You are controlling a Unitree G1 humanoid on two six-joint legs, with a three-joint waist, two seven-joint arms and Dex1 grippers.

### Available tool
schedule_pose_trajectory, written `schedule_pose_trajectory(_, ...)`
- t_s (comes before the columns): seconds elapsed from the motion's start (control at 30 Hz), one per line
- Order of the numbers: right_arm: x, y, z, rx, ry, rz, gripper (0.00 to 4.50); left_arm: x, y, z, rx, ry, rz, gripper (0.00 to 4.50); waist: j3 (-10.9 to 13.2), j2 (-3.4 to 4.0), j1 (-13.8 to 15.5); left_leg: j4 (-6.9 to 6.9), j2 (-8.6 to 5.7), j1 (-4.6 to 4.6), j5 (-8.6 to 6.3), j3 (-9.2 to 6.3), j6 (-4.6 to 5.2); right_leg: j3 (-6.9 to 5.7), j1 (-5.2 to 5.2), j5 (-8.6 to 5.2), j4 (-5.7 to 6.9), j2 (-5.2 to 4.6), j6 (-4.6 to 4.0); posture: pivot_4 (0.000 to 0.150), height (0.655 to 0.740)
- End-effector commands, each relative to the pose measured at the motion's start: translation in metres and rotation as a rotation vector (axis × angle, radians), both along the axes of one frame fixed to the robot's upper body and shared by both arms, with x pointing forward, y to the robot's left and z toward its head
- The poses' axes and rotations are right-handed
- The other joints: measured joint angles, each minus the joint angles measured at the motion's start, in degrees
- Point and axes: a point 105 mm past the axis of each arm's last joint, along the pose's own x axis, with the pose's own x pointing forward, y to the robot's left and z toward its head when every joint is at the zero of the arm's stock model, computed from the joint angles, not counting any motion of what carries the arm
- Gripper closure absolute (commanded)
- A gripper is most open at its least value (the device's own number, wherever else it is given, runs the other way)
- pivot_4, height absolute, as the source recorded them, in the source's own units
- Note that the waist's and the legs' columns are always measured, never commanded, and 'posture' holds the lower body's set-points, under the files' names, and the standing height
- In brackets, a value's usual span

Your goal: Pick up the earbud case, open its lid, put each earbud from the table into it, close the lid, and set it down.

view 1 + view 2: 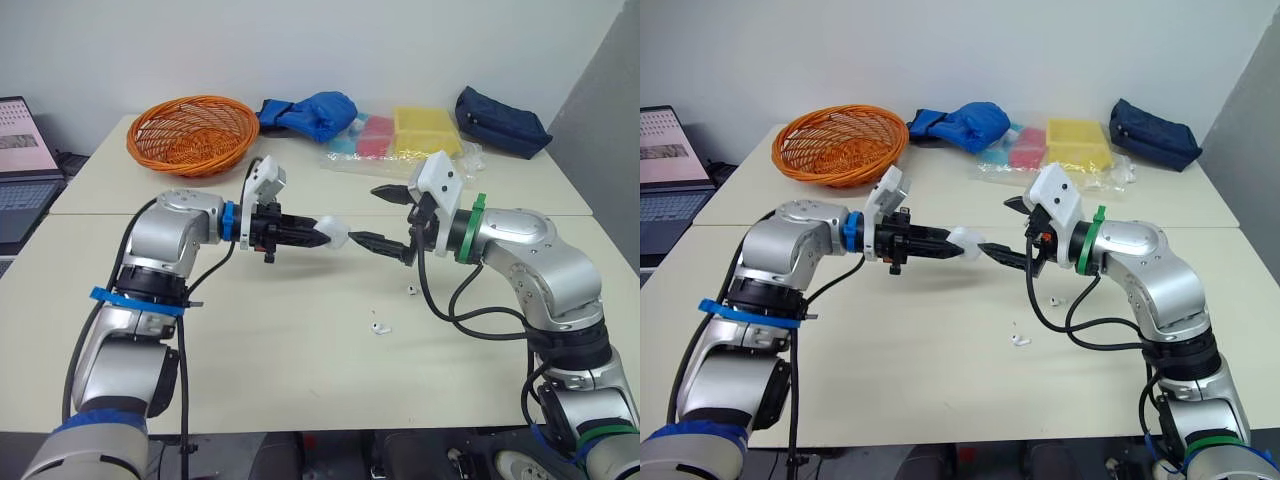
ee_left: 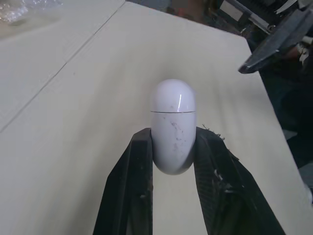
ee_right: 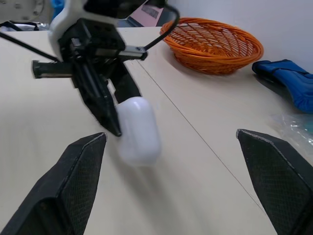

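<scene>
- A laptop (image 1: 22, 150) sits open off the far left edge of the tabletop (image 1: 290, 350)
- An orange wicker basket (image 1: 192, 133) stands at the back left of the tabletop
- The left end effector (image 1: 322, 234) reaches toward the centre, its two black fingers (image 2: 137, 171) clamped on the lower half of the white earbud case (image 2: 172, 127)
- The earbud case is held in the air above the middle of the tabletop, lid shut, rounded lid end pointing at the opposite arm
- A blue fabric bundle (image 1: 312, 110) lies at the back, just right of the basket
- Two white earbuds (image 1: 380, 327) (image 1: 410, 290) lie loose on the tabletop right of centre, near each other but apart, below the right arm
- The right end effector (image 1: 365, 214) faces the case with fingers spread wide and nothing between them; its lower fingertip is just beside the case's lid end
- A clear plastic bag (image 1: 400, 140) of yellow, pink and blue items rests at the back
- A dark navy pouch (image 1: 500, 120) lies at the back right corner
</scene>
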Motion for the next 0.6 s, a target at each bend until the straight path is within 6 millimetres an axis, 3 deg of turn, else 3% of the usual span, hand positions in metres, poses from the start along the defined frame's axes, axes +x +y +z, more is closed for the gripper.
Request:
schedule_pose_trajectory(0.03,0.001,0.003,0.013,0.009,-0.047,-0.001,0.05,-0.006,-0.010,0.022,-0.047,-0.068,-0.012,3.70,0.0,0.00,0.0,0.01,0.00,0.00,0.00,0.00,0.00,0.00,-0.01,0.00,0.03,0.00,0.00,0.150,0.7400)
schedule_pose_trajectory(0.3,0.004,0.003,0.001,-0.051,-0.017,-0.001,0.05,-0.007,-0.010,0.024,-0.041,-0.091,-0.002,3.70,0.0,0.00,0.0,0.01,-0.02,0.06,0.00,0.02,0.00,0.03,0.01,-0.01,0.06,0.00,-0.01,0.150,0.7400)
schedule_pose_trajectory(0.6,0.012,0.003,0.007,-0.011,-0.019,-0.030,0.05,-0.008,-0.010,0.023,-0.043,-0.081,-0.011,3.70,0.0,0.00,0.0,0.01,-0.02,0.07,0.00,0.03,0.00,0.04,0.02,-0.01,0.06,0.00,-0.01,0.150,0.7400)
